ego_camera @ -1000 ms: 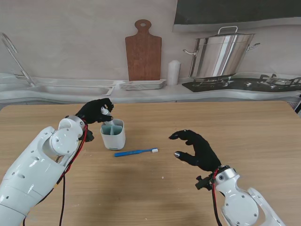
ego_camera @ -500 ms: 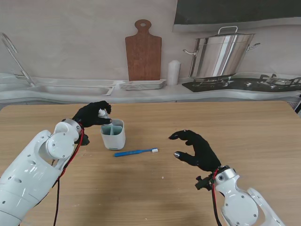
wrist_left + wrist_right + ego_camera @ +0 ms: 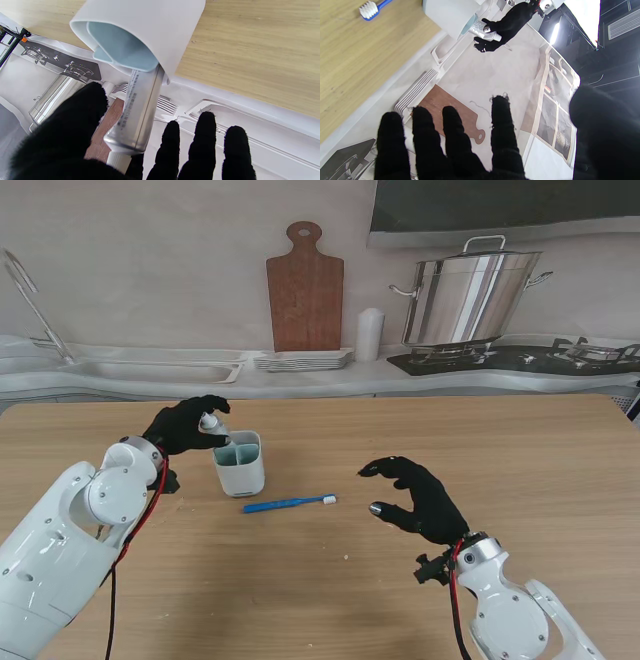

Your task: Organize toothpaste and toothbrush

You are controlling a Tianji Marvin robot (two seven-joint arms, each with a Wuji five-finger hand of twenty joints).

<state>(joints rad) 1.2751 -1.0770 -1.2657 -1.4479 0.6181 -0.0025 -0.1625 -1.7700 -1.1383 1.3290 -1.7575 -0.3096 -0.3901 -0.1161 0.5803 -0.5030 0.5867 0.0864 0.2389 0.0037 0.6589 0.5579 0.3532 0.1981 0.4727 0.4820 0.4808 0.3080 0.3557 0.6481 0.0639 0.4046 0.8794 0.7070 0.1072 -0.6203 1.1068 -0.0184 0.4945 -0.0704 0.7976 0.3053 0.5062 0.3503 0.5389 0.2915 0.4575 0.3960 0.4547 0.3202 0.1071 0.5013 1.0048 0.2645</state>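
Nearest the robot, the right hand (image 3: pixel 415 498) hovers over the table (image 3: pixel 520 450) with its palm turned left and its fingers (image 3: pixel 455 140) spread and slightly curled, holding nothing. It sits well apart from the task's things, to the right of them.

A little farther off, the blue toothbrush (image 3: pixel 288 503) lies flat on the wood, bristles toward the right hand, just in front of the holder and not touching it. Nobody has it yet, so that half of the job is untouched.

Beyond the toothbrush stands the white holder (image 3: pixel 240 464), upright, with a pale blue divided inside. The toothpaste (image 3: pixel 140 110) leans out of its left compartment at a slant, the crimped end down inside the cup and the cap end up. The left hand (image 3: pixel 186 423) is at that cap end, thumb and forefinger loosening around the tube near the cap, while the other fingers (image 3: pixel 207 140) stand straight and apart, clear of it.

As a judgement, the toothpaste step looks nearly finished: the tube is already seated in the cup and is being released. What is left is for the left hand to finish letting go and move clear, and then for the toothbrush to be picked up and stood in the holder's free compartment beside the tube
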